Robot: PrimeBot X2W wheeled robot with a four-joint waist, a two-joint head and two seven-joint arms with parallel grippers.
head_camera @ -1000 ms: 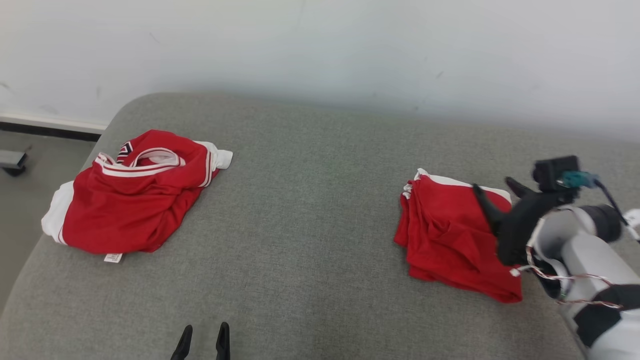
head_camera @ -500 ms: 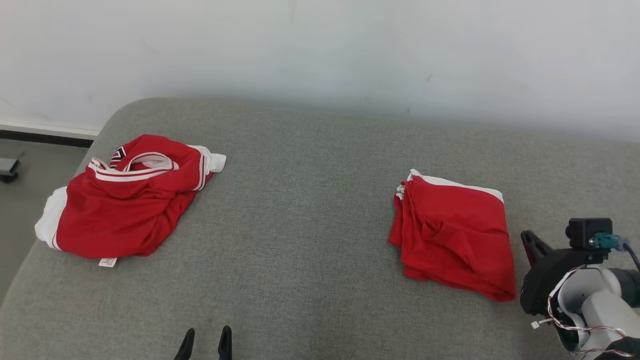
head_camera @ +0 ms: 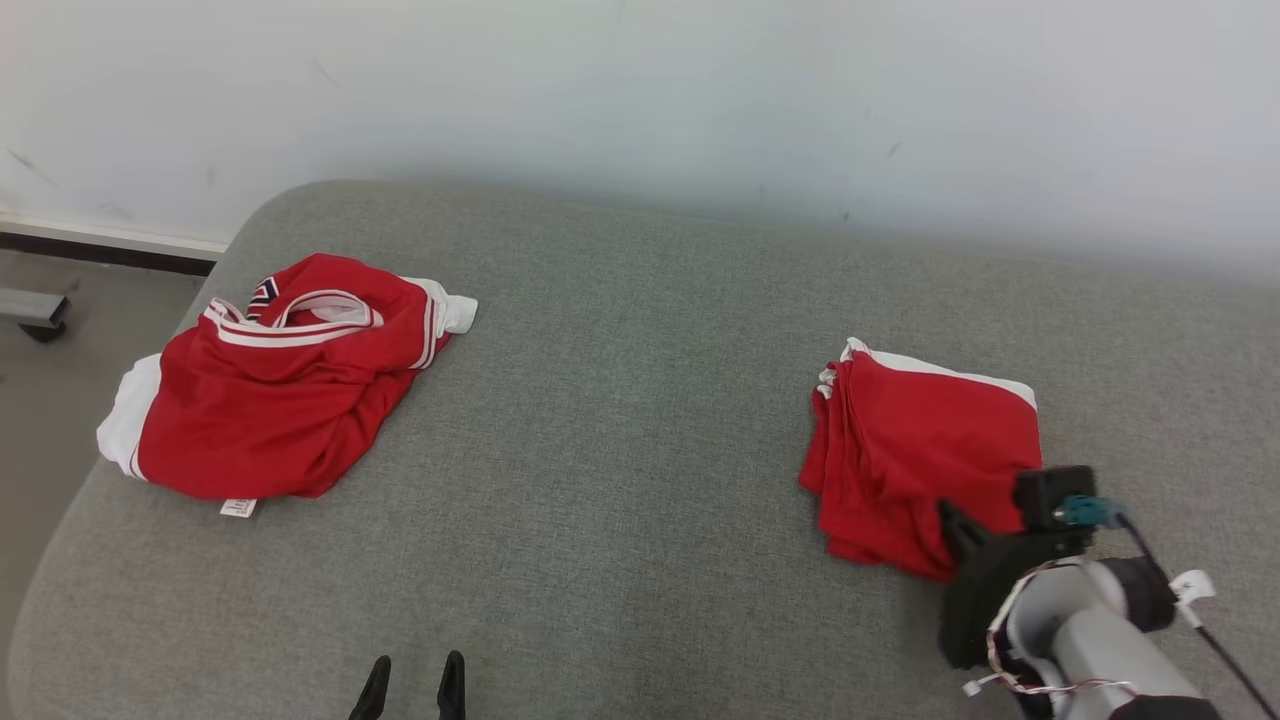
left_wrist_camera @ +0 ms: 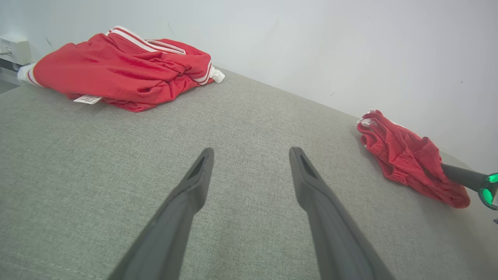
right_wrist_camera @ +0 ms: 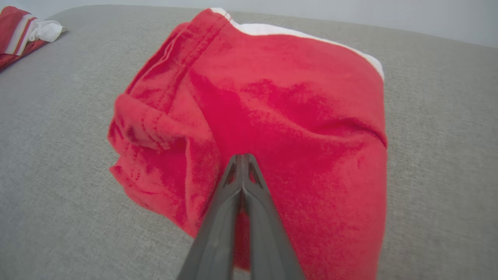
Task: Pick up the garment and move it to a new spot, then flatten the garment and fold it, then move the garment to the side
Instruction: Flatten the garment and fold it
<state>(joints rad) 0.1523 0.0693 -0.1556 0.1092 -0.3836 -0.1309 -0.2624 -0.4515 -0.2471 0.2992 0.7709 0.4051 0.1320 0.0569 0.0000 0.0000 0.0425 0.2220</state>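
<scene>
A folded red garment with a white edge [head_camera: 925, 450] lies on the right of the grey cushion [head_camera: 620, 450]; it is also in the left wrist view [left_wrist_camera: 408, 155] and the right wrist view [right_wrist_camera: 291, 116]. My right gripper [head_camera: 948, 515] is at its near right corner. Its fingers are pressed together and their tips [right_wrist_camera: 242, 156] hover over the red cloth with nothing between them. A second red garment with white stripes [head_camera: 280, 400] lies crumpled at the far left [left_wrist_camera: 116, 74]. Low over bare cushion at the front, my left gripper [head_camera: 412, 682] is open [left_wrist_camera: 251, 153].
The cushion's rounded left edge [head_camera: 60, 560] drops to the floor, where a dark wheeled foot [head_camera: 35, 315] stands. A pale wall [head_camera: 640, 100] runs behind the cushion. Bare grey fabric lies between the two garments.
My right gripper, a second ago over the folded garment with fingers apart, drew back to its right and now sits shut at its near corner. The head camera shifted slightly. Both garments stayed put.
</scene>
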